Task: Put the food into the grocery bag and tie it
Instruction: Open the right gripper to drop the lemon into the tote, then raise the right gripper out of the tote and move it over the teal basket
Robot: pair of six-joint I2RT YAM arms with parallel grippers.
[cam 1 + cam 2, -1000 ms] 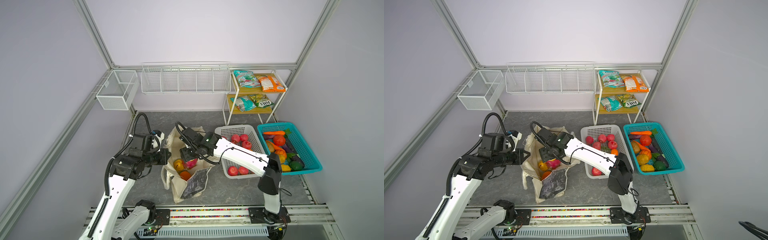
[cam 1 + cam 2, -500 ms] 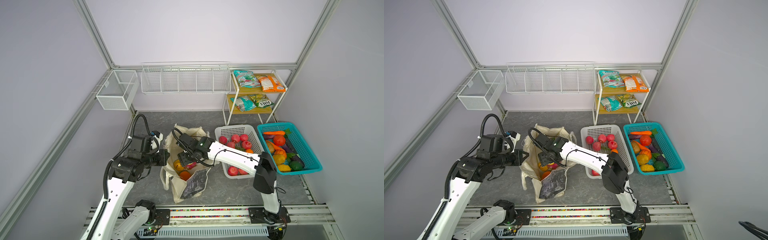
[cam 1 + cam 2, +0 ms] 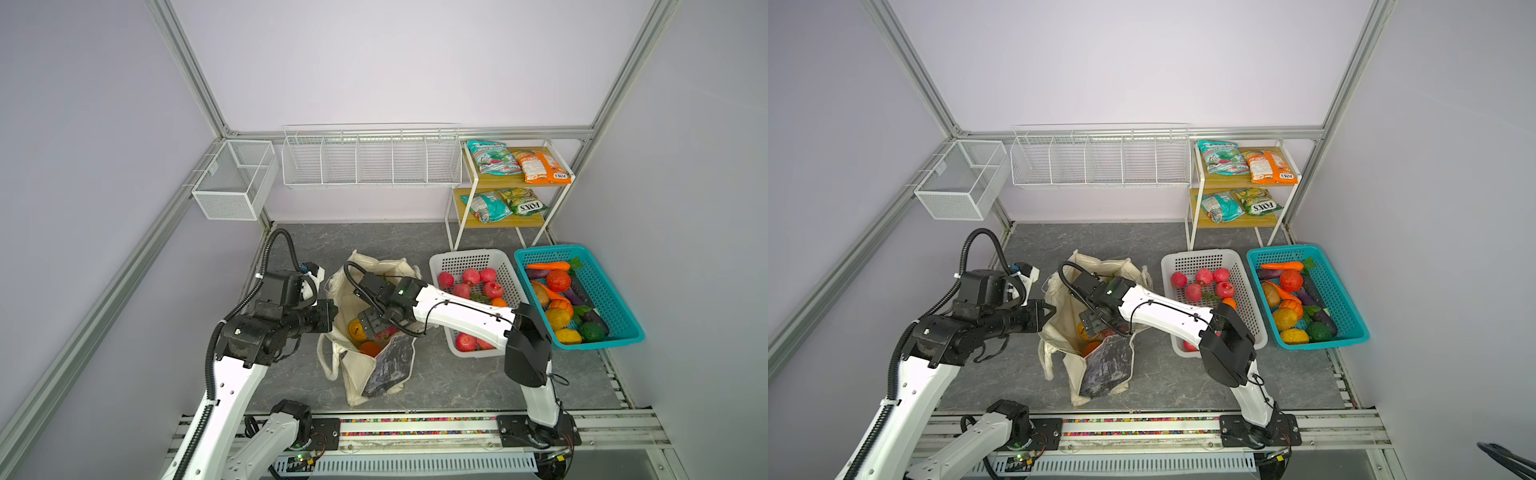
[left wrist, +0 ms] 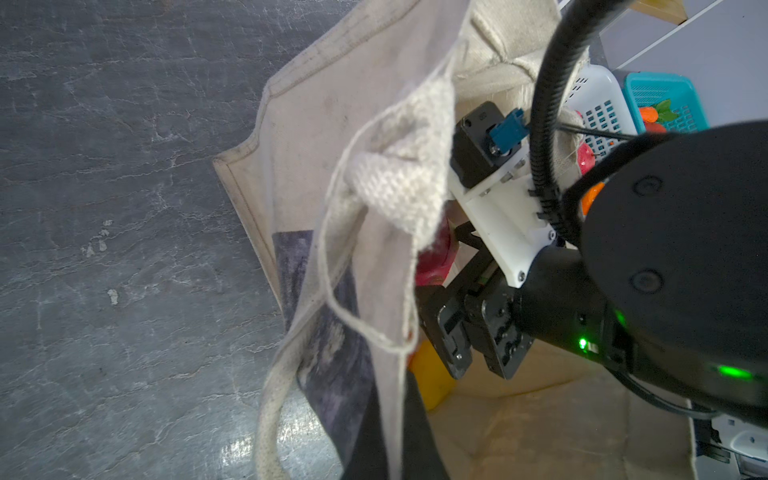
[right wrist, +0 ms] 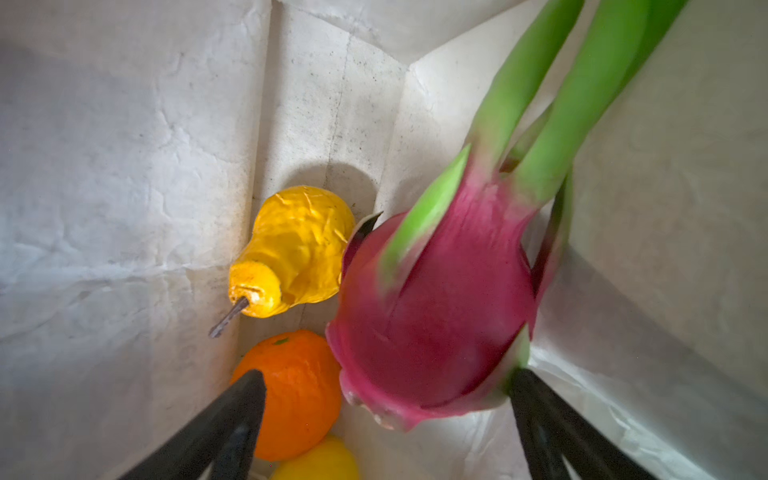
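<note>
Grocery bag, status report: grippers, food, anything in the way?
Left gripper shut on grocery bag rim. Right gripper open inside it, dragon fruit between the jaws, blurred. Below: pear, orange. Nothing blocking.

Dark grey marbled tabletop point(image 3: 374, 241) with cream grocery bag point(image 3: 357, 376), white basket point(image 3: 469, 255), teal basket point(image 3: 602, 344) and shelf rack point(image 3: 505, 221).

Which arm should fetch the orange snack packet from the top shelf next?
The right: right fingers stand open over the dragon fruit, and the packet is on that side. Left fingers are shut on the tote.
</note>
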